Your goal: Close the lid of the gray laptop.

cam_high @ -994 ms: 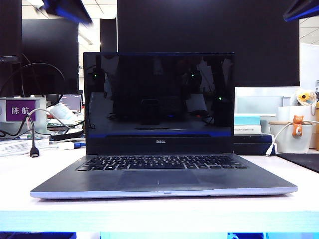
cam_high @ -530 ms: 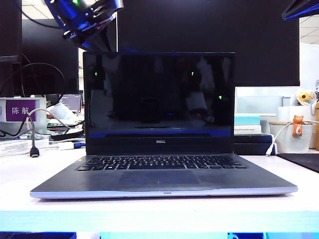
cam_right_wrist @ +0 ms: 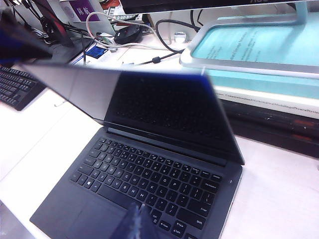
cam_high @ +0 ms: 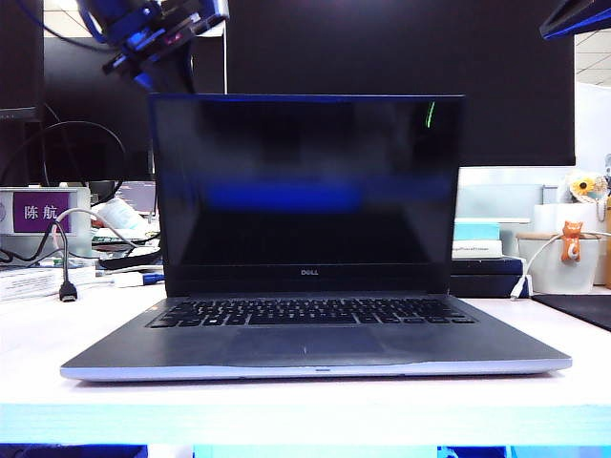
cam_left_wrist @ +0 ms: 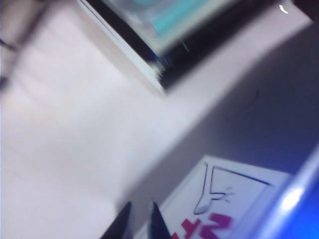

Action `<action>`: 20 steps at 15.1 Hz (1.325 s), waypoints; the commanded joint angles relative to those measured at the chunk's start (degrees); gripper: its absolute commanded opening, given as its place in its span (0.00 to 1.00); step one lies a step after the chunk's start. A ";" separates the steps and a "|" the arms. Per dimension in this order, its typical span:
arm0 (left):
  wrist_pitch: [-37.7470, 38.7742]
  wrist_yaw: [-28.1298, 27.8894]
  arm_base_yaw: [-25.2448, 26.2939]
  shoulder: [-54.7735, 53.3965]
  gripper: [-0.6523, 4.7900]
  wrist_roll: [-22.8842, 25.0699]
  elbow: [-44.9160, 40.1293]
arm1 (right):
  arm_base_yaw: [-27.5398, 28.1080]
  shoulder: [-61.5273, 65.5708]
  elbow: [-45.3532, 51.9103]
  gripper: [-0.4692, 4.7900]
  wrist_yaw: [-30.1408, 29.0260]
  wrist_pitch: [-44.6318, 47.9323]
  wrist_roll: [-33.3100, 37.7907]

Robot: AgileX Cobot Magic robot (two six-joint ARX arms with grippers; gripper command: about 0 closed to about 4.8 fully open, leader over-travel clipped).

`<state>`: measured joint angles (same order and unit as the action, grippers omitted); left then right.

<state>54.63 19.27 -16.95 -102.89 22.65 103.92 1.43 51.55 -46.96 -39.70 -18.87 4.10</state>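
Note:
The gray laptop (cam_high: 143,348) sits open in the middle of the white table, and its lid (cam_high: 305,181) leans forward over the keyboard (cam_right_wrist: 149,174). My left gripper (cam_high: 164,72) is behind the lid's top left corner. In the blurred left wrist view its open fingers (cam_left_wrist: 140,221) show a narrow empty gap. They are at the lid's gray back (cam_left_wrist: 259,114), beside the white red-lettered sticker (cam_left_wrist: 224,204). Contact cannot be told. My right gripper (cam_right_wrist: 139,219) is shut and hovers high to the right of the laptop. Its arm (cam_high: 578,14) shows at the top right.
A large black monitor (cam_high: 401,48) stands behind the laptop. Stacked teal and black books (cam_high: 482,258) lie to its right, with a white cup (cam_high: 563,258) beyond. Cables (cam_high: 65,286) and a purple sign (cam_high: 43,212) are at the left. A black keyboard (cam_right_wrist: 15,84) lies beside the laptop.
My left gripper came down from the top left to just behind the lid's upper corner. The lid has tipped forward toward the keyboard. The right arm stayed still.

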 commanded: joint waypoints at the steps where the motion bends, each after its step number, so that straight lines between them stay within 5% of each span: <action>1: 11.76 -0.04 -3.65 -0.68 0.21 -0.79 -0.85 | 0.02 -0.13 -0.35 0.08 -0.28 0.13 -0.28; 5: 10.14 -1.16 -8.87 -0.68 0.21 -6.73 -0.85 | 0.02 -0.15 -0.33 0.08 -0.26 -3.17 -1.81; 8: 11.61 -8.87 -11.37 -0.15 0.21 -9.84 -0.90 | 0.02 -0.17 -0.33 0.08 -0.28 -3.63 -2.25; 13: 12.48 -9.22 -12.24 6.25 0.15 -13.29 -2.43 | 0.02 -0.17 -0.31 0.08 -0.26 -3.61 -2.69; 20: -5.16 -10.75 -14.36 14.97 0.15 -19.96 -29.18 | 0.02 -0.15 -0.26 0.08 -0.22 -7.56 -5.07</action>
<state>51.11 8.38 -30.98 -89.80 3.49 75.70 1.45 51.55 -46.96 -39.70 -26.46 0.16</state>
